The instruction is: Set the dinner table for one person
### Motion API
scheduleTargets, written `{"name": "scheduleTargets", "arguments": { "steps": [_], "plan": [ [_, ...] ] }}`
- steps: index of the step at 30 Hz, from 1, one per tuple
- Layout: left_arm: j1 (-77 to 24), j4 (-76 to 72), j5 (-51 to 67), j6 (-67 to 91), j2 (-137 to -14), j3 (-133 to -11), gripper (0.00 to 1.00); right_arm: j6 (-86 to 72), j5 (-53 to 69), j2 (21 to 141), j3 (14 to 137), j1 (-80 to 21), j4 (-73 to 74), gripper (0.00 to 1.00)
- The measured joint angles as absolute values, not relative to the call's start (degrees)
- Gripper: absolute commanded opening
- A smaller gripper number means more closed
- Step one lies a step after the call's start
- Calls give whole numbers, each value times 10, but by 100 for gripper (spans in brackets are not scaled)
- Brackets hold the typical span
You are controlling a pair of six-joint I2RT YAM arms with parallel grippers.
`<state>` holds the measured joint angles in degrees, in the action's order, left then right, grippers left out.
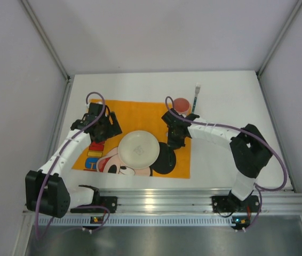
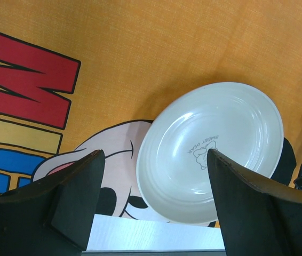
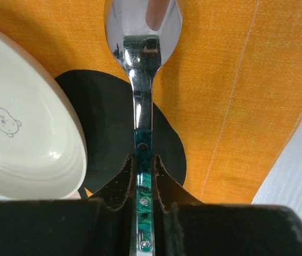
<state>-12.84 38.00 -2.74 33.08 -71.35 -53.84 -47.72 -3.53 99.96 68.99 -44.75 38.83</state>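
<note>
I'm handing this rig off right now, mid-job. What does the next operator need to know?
Left gripper: open and empty, over the placemat left of the plate.
Right gripper: shut on the green handle of the spoon, which is over the mat just right of the plate and not yet released.
The plate sits mid-mat on the dinner table. The cup is at the mat's far right corner. A second green-handled utensil lies on bare table beside it.
Done: plate placed.
Left: set the spoon down, then probably place the second utensil.
</note>
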Motion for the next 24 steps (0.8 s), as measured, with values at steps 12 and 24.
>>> {"name": "scheduleTargets", "arguments": {
  "steps": [12, 24],
  "plan": [
    [-128, 379, -27, 331, -713, -538, 82, -459, 15, 1049, 692, -460, 375, 56],
    [-128, 372, -35, 331, -723, -539, 80, -354, -69, 885, 781, -506, 453, 55]
  ]
}}
